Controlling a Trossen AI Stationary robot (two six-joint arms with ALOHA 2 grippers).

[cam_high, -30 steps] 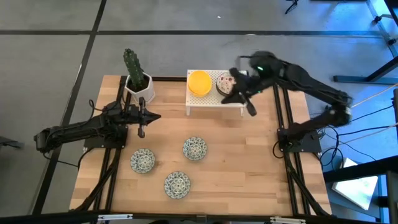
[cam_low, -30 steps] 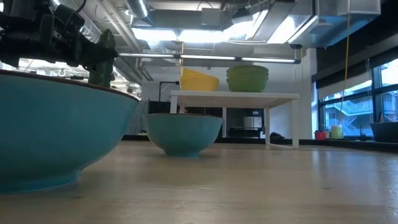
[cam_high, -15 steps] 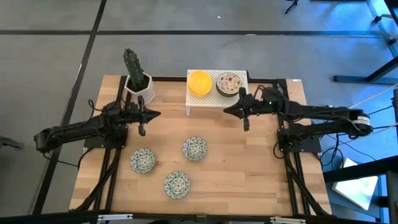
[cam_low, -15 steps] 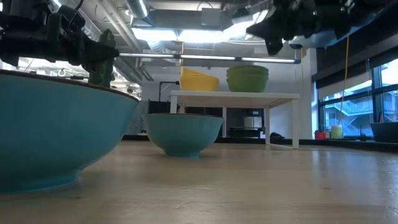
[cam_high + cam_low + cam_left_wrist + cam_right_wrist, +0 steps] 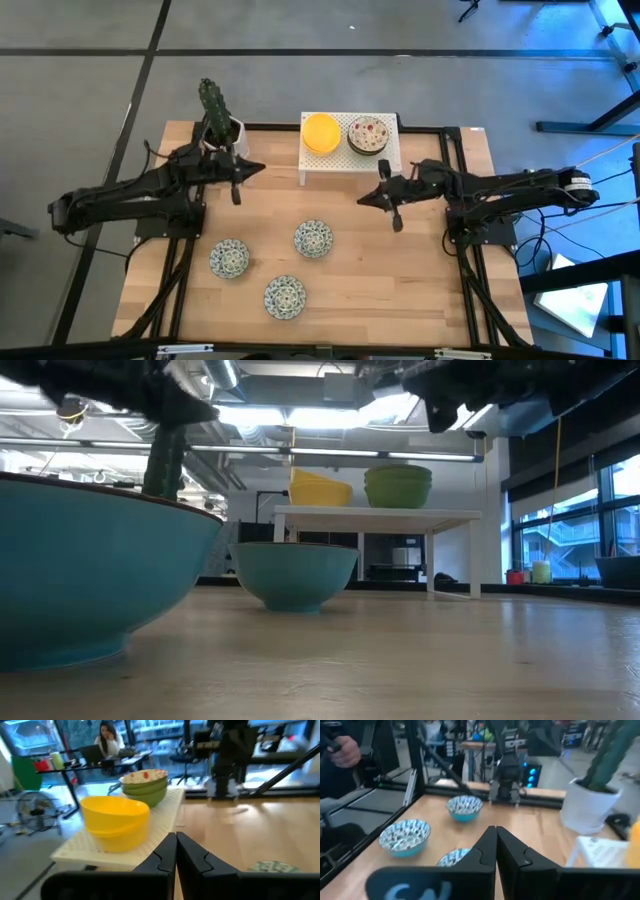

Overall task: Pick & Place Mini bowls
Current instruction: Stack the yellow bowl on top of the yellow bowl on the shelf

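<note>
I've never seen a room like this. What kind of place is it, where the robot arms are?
Probably a robotics lab or workshop. Two dark robot arms work at a wooden table, desks with gear stand behind it, and bare pipes run across the ceiling.

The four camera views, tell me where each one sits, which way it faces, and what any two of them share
High view: above the table, looking straight down; both arms, left pincer and right pincer shut and empty.
Low view: at table-top height, looking level past a blue-green bowl to the white shelf; dark arm parts overhead.
Left wrist view: faces the shelf; its shut fingers below.
Right wrist view: faces the three patterned bowls and the cactus pot; its shut fingers below.
Shared: the yellow bowls show in the left wrist, high and low views.
</note>
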